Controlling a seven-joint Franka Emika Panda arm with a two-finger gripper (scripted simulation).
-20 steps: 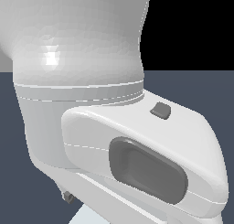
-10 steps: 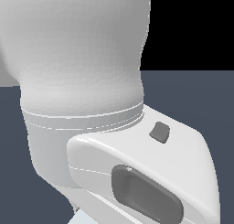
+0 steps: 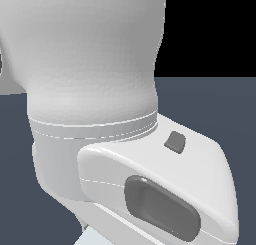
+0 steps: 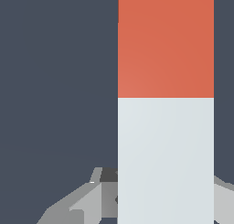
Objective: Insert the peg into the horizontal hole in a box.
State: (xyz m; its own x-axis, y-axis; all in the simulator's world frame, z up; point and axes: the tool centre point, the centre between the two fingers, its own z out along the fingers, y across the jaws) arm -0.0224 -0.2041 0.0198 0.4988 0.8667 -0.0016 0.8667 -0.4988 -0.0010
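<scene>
Smooth, plastic-looking surfaces, mostly matt.
Arm casing (image 3: 90, 64): white moulded shell, soft satin sheen, faint seam lines, dull grey inset panels. Peg (image 4: 165, 104): flat matt faces, orange-red end and pale grey-white rest, no grain. Pincer (image 4: 151, 205) fingers (image 4: 73, 205): dull grey, faceted. Worktop (image 4: 55, 81): even slate-blue, matt.

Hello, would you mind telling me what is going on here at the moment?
A simulated Panda arm is working with the peg, a long square bar with one orange-red end and a pale grey-white rest. In the wrist view the peg fills much of the picture, with the pincer at its pale part; whether the jaws are clamped on it cannot be told. The exterior view is almost wholly blocked by the arm's white body, so neither the box nor its hole shows in either picture.
</scene>
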